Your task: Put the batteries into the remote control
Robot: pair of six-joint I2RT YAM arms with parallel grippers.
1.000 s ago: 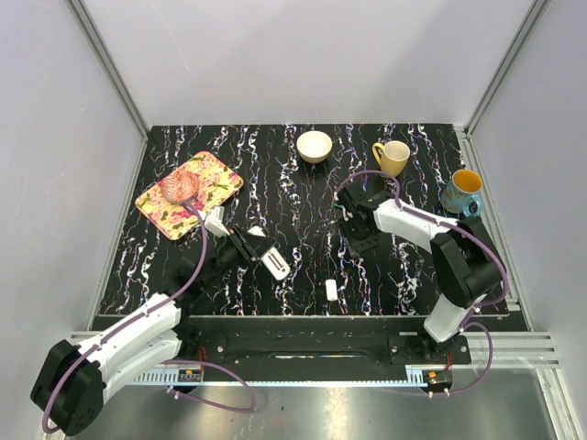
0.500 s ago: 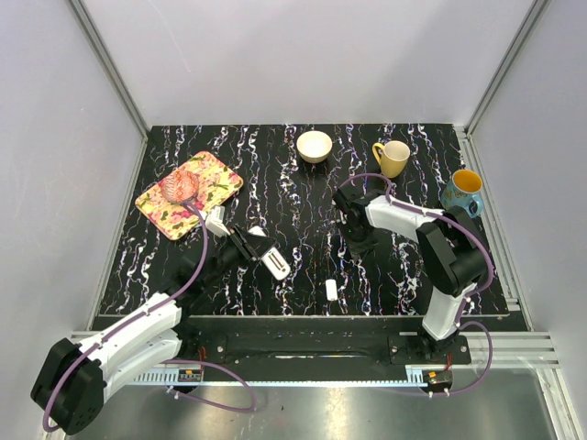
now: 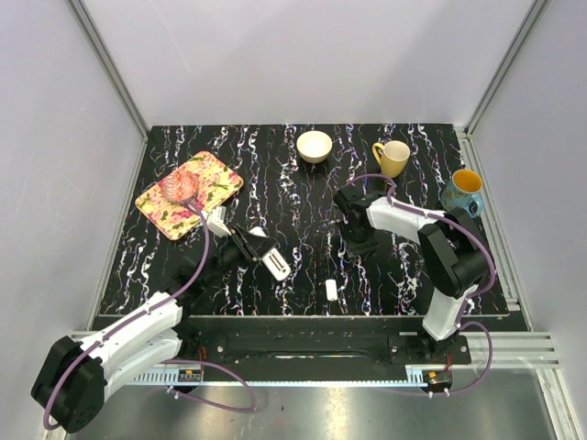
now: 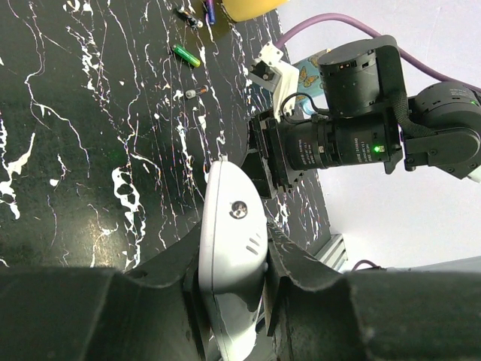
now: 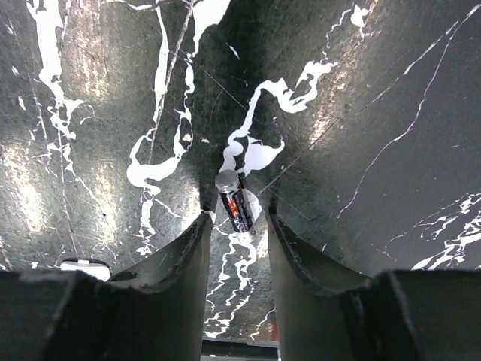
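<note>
Left tool is clamped on the remote control, a smooth white plastic bar with its rear end buried between the fingers and its rounded tip angled near-right. Farther right, a green battery lies on the black marbled surface. Right tool, jaws apart, straddles a dark red-marked battery, grey cap pointing away.

The white-shelled left arm and right arm had black joints and looping purple cables; the right gripper had matte black fingers.
</note>
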